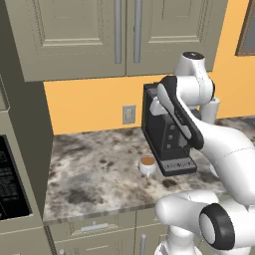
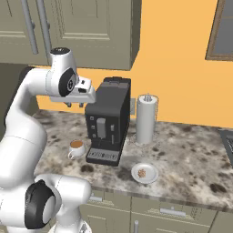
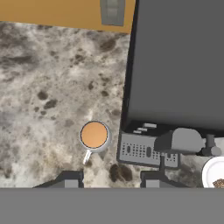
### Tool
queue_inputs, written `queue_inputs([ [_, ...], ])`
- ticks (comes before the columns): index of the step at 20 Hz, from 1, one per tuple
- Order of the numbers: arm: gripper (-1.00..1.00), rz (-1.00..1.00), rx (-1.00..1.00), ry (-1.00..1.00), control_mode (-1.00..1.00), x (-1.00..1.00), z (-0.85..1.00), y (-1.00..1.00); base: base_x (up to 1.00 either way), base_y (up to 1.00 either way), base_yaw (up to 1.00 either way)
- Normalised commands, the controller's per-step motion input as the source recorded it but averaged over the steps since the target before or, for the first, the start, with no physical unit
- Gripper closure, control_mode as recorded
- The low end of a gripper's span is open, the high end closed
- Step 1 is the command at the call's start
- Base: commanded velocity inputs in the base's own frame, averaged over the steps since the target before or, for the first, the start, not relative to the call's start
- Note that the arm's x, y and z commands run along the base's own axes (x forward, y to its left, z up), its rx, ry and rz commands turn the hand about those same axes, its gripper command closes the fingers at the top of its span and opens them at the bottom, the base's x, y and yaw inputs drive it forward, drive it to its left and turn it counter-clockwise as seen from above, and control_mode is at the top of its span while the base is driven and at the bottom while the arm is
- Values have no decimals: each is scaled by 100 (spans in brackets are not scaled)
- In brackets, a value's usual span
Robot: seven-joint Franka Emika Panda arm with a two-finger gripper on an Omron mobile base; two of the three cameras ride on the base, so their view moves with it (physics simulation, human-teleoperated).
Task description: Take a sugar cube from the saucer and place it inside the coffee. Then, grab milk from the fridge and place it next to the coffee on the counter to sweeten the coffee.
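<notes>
- The claw [image 3: 111, 181] is hovering high above the desk [image 1: 94, 174], pointing down, with its two dark tips parted and nothing between them; it is grasping nothing.
- The coffee [image 3: 94, 134] is sitting on the desk just left of the black coffee machine [image 2: 108, 123], its handle pointing toward the front edge.
- The saucer [image 2: 145, 173] is lying on the desk in front of the coffee machine's right side, near the front edge, carrying a small brown sugar cube [image 2: 142, 173].
- A paper towel roll [image 2: 146, 119] is standing upright just right of the coffee machine, against the orange wall [image 2: 182, 68].
- Olive-grey cupboards [image 1: 119, 35] are hanging above.
</notes>
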Motion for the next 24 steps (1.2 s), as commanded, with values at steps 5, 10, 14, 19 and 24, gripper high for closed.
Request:
queue_inputs([
  [5, -100, 0, 0, 4, -100, 0, 0, 0, 0, 0, 0],
  [10, -100, -2, 1, -5, -100, -54, -1, -19, 0, 0, 0],
  [14, -100, -1, 6, -11, -100, -77, -1, -83, 0, 0, 0],
  [19, -100, 9, 27, -13, -100, -69, -18, -100, 0, 0, 0],
  [24, -100, 44, 14, -24, -100, -40, -34, -100, 0, 0, 0],
])
